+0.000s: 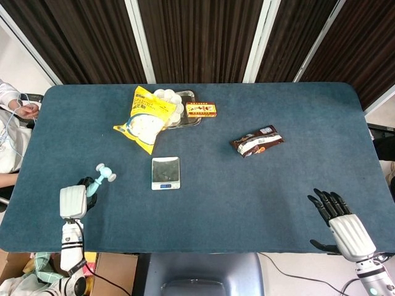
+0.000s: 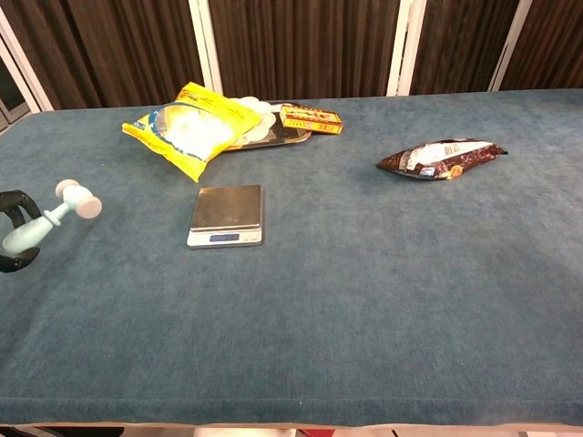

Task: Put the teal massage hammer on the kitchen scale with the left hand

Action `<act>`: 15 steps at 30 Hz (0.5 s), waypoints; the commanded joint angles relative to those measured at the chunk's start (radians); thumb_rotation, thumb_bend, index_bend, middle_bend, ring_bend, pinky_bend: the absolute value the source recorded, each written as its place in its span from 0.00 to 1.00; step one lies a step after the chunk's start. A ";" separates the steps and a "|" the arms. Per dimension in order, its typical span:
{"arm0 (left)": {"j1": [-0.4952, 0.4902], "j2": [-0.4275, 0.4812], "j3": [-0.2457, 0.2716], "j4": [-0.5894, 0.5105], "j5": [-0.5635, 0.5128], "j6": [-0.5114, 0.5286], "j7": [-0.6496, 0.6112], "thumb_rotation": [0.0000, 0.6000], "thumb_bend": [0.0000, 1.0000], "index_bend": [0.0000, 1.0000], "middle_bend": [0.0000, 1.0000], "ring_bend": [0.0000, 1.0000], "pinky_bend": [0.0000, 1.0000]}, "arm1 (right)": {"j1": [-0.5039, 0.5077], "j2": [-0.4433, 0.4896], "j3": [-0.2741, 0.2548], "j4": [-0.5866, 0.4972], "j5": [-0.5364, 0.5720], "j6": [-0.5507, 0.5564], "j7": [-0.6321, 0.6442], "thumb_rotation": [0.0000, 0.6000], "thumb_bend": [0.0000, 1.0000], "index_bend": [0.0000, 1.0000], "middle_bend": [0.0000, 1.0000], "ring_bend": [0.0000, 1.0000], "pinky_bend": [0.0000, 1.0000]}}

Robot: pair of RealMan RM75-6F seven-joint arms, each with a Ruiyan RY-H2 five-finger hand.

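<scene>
The teal massage hammer (image 1: 99,179) (image 2: 50,218) is up off the table near the left edge, its two-ended head pointing toward the scale. My left hand (image 1: 75,200) (image 2: 11,235) grips its handle; only the dark fingers show in the chest view. The silver kitchen scale (image 1: 166,172) (image 2: 226,215) lies flat to the right of the hammer, with nothing on it. My right hand (image 1: 339,221) is held above the table's near right corner, fingers spread and holding nothing; the chest view does not show it.
A yellow snack bag (image 1: 145,118) (image 2: 189,129) leans on a tray of white buns (image 1: 184,108) behind the scale. A red-and-yellow box (image 1: 201,110) (image 2: 311,118) sits beside the tray. A brown wrapper (image 1: 257,141) (image 2: 442,157) lies at centre right.
</scene>
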 commanded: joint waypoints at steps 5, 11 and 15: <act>-0.065 -0.014 -0.055 -0.051 0.010 0.032 0.029 1.00 0.70 0.76 0.87 0.95 0.88 | 0.006 -0.004 -0.002 -0.004 0.000 -0.015 -0.012 1.00 0.14 0.00 0.00 0.00 0.00; -0.154 -0.038 -0.112 -0.136 -0.018 0.000 0.147 1.00 0.70 0.77 0.88 0.95 0.88 | 0.011 -0.005 0.004 -0.004 0.013 -0.024 -0.010 1.00 0.14 0.00 0.00 0.00 0.00; -0.219 -0.089 -0.136 -0.137 -0.039 -0.037 0.191 1.00 0.70 0.77 0.88 0.96 0.89 | 0.012 -0.005 0.005 0.000 0.018 -0.027 -0.004 1.00 0.14 0.00 0.00 0.00 0.00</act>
